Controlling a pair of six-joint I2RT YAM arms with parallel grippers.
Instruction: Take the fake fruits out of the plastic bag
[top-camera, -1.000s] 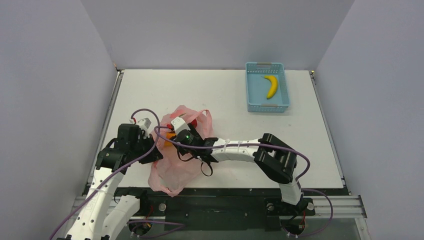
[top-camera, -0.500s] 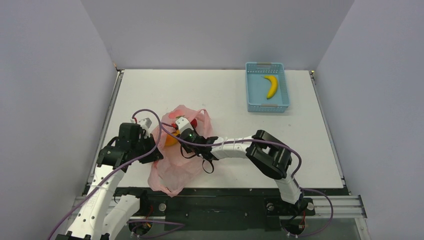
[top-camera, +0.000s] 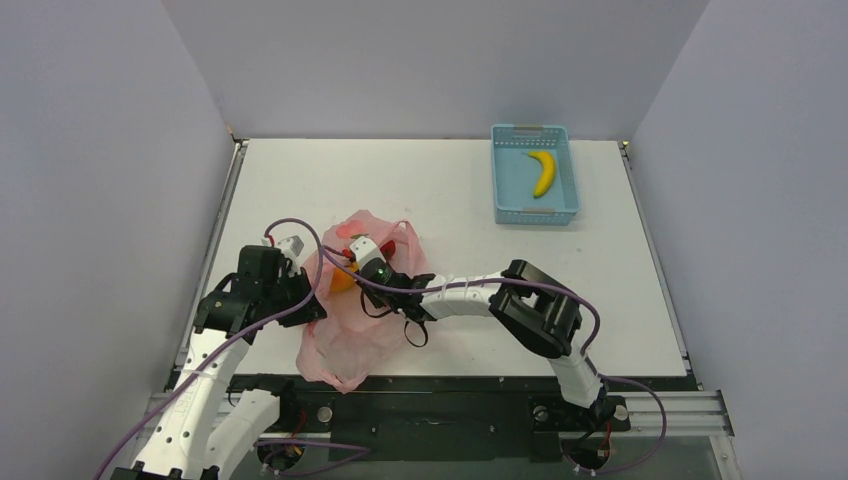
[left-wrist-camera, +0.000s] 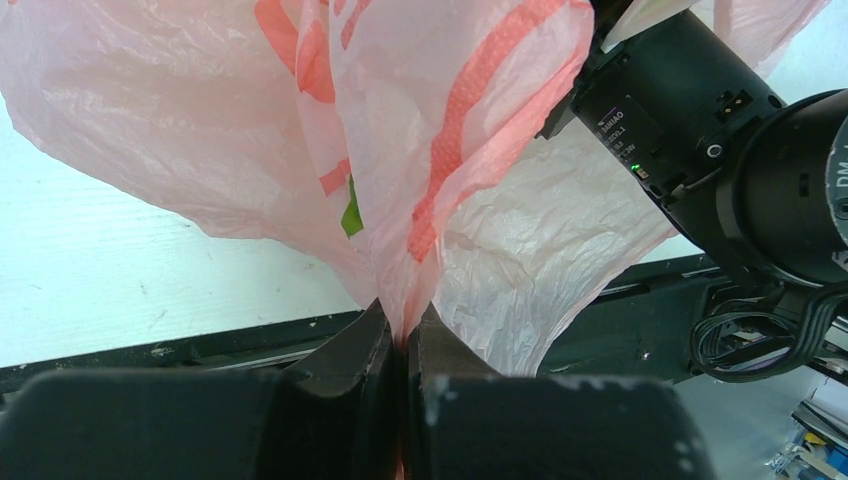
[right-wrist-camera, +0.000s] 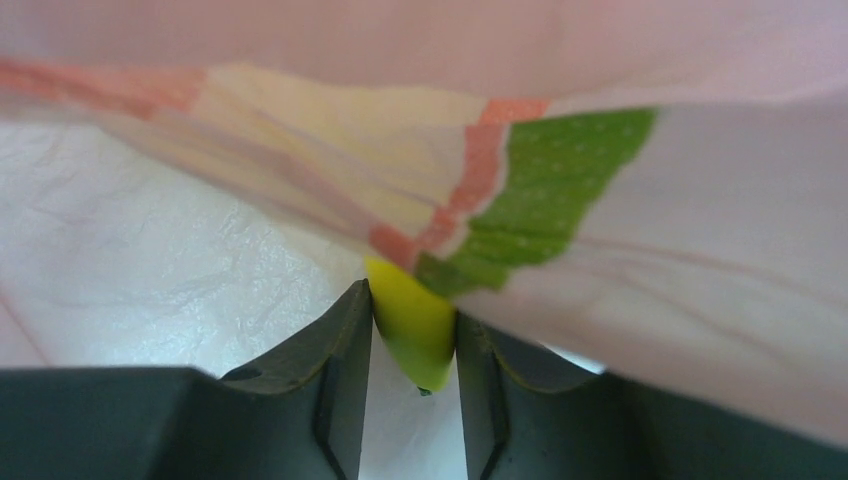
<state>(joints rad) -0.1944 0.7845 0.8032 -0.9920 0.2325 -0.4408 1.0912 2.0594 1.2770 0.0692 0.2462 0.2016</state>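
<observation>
The pink plastic bag (top-camera: 345, 345) lies crumpled at the near left of the table. My left gripper (top-camera: 310, 306) is shut on a fold of its film, seen pinched between the jaws in the left wrist view (left-wrist-camera: 405, 325). My right gripper (top-camera: 352, 266) reaches inside the bag's mouth. In the right wrist view it (right-wrist-camera: 413, 315) is shut on the green-tipped end of a yellow banana (right-wrist-camera: 412, 325), with printed bag film (right-wrist-camera: 560, 190) draped over the rest. An orange-yellow mango-like fruit (top-camera: 340, 281) shows through the bag. The other fruits are hidden.
A light-blue slotted basket (top-camera: 535, 214) stands at the back right with a second yellow banana (top-camera: 543, 172) in it. Grey walls close in the table on three sides. The right arm's forearm (top-camera: 465, 296) lies low across the table's near middle.
My right gripper has pushed a little further down into the bag, and the arm's elbow shifted left with it. The left gripper keeps its hold on the bag.
</observation>
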